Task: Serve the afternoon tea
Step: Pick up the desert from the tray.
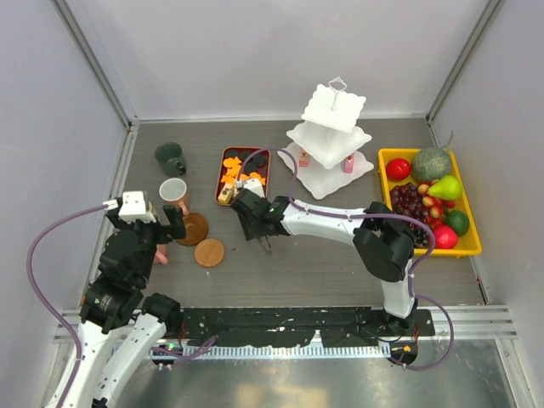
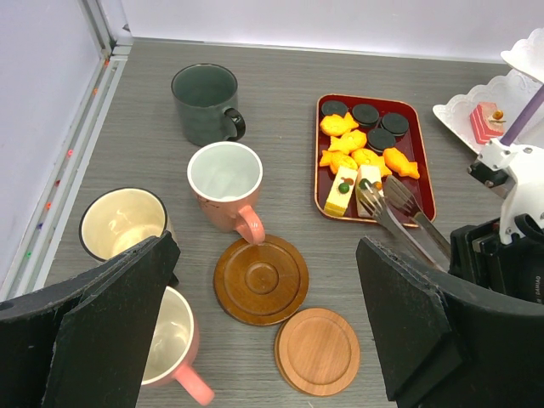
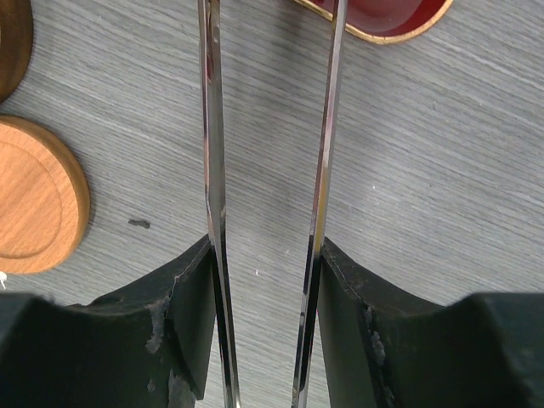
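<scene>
Two grippers show from above: our right gripper [image 1: 252, 214] sits at the dark red tray [image 1: 245, 150], left of the white stand [image 1: 327, 140]; what it grips we cannot make out here. From the left wrist, our left gripper [image 2: 263, 319] hangs spread wide over coasters [image 2: 261, 279] and mugs [image 2: 225, 183]; tongs [image 2: 391, 212] reach the yellow sweets [image 2: 344, 191]. From the right wrist, fingers [image 3: 170, 306] clamp both blades, tips cut off; we judge a gentle, level squeeze best.

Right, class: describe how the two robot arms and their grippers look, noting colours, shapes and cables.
The left arm and right arm mix white links with black joints. A mauve cable loops along each. The left gripper and right gripper have black wedge-shaped fingers, chipped on the right.
</scene>
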Controlling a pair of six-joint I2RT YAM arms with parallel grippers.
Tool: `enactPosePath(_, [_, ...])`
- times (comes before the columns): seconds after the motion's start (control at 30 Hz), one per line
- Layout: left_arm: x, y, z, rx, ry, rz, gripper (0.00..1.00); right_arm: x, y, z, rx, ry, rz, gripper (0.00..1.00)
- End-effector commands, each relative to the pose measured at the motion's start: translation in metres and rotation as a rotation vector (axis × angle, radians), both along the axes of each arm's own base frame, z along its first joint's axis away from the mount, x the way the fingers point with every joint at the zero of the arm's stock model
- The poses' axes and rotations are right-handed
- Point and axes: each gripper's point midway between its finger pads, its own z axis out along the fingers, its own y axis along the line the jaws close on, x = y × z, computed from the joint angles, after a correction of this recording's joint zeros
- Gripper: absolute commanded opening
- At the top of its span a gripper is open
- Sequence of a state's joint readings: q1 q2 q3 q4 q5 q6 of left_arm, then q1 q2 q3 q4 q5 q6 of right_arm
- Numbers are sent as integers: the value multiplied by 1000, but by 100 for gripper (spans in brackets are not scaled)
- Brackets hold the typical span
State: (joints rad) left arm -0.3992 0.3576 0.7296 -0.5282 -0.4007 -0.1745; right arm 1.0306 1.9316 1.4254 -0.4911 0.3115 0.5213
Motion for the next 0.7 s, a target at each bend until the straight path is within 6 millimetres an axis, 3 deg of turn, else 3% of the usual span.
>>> enactPosePath(0.0, [2,1,11,-10,-48,7,99,15,15,20,25,-55,-19,52])
enactPosePath(0.3, [1,1,11,-9,-50,8,99,18,13,22,0,-67,-25,49])
enactPosePath(0.67, [2,1,11,-9,-50,5,99,19,-8,65,15,-153,-31,36])
